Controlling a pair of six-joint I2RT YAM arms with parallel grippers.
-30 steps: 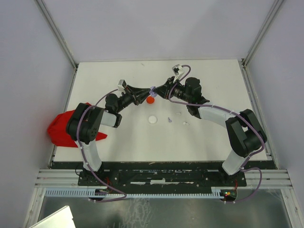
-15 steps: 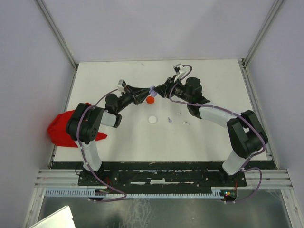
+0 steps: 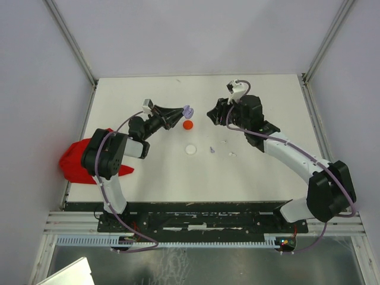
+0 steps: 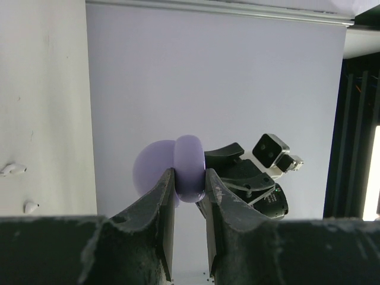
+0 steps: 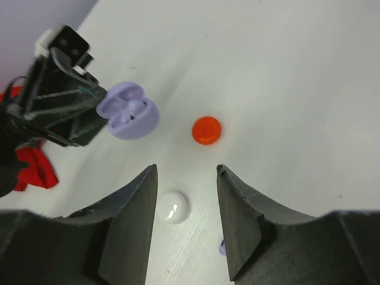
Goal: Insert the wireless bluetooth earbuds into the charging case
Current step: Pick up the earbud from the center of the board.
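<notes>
My left gripper [image 3: 180, 113] is shut on an open lilac charging case [image 3: 187, 111] and holds it above the table. In the left wrist view the case [image 4: 190, 169] sits pinched between my fingers [image 4: 163, 202], its lid [image 4: 148, 172] to the left. In the right wrist view the case [image 5: 127, 111] shows a lilac earbud sitting in it. My right gripper [image 3: 212, 114] is open and empty, a short way right of the case. A lilac earbud [image 3: 211, 149] and two white earbuds [image 3: 224, 142] [image 3: 232, 154] lie on the table. No red earbud shows.
A red round disc [image 3: 187, 125] lies under the case, and a white round disc [image 3: 190, 149] lies nearer the arms; both show in the right wrist view [image 5: 206, 130] [image 5: 172, 206]. A red cloth [image 3: 74, 160] hangs at the table's left edge.
My right gripper has drawn back to the right, away from the lilac case, and its arm has swung outward. My left gripper still holds the case, shifted slightly.
</notes>
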